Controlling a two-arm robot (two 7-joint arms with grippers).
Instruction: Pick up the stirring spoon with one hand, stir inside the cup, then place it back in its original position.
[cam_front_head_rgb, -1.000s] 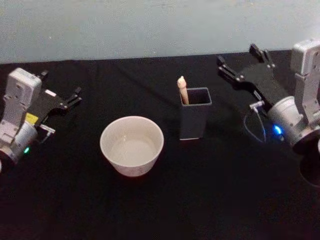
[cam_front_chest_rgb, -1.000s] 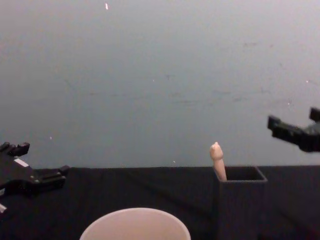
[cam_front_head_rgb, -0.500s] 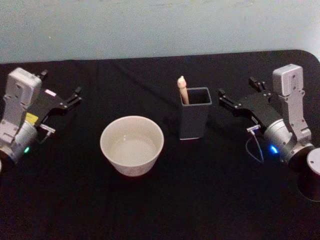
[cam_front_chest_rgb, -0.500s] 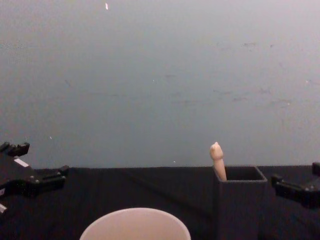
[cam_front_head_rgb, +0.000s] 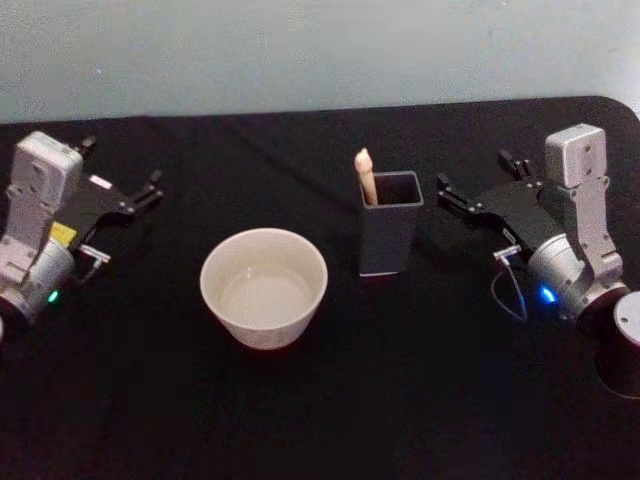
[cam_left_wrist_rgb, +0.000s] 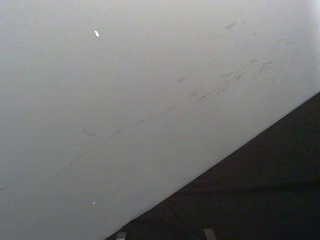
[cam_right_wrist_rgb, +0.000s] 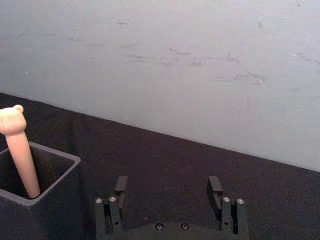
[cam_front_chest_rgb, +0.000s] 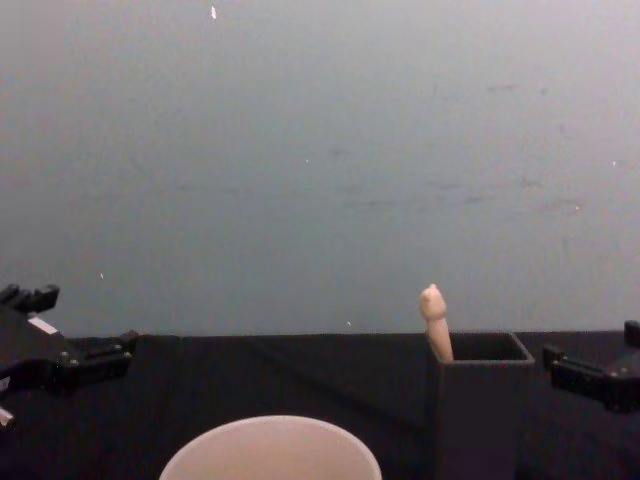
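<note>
The stirring spoon (cam_front_head_rgb: 366, 177) stands in a dark grey square box (cam_front_head_rgb: 389, 240). Only its beige handle (cam_right_wrist_rgb: 18, 150) (cam_front_chest_rgb: 435, 320) sticks out above the rim; the stem and bowl are hidden inside. The cream cup (cam_front_head_rgb: 263, 287) (cam_front_chest_rgb: 270, 452) sits to the left of the box, with nothing solid in it. My right gripper (cam_front_head_rgb: 474, 172) (cam_right_wrist_rgb: 168, 187) hovers open just right of the box (cam_right_wrist_rgb: 47, 200), at rim height and apart from it, holding nothing. My left gripper (cam_front_head_rgb: 121, 163) (cam_front_chest_rgb: 72, 325) rests open at the far left of the table, well away from the cup.
A black cloth (cam_front_head_rgb: 400, 400) covers the table, and a pale wall (cam_front_chest_rgb: 320, 150) rises behind its back edge. The right arm's silver-white wrist (cam_front_head_rgb: 575, 250) stands at the right edge. There is free room in front of the cup and box.
The right gripper has come down from high at the back right to rim height beside the box, and has barely moved in the last half second. The left arm, cup and spoon have stayed still.
</note>
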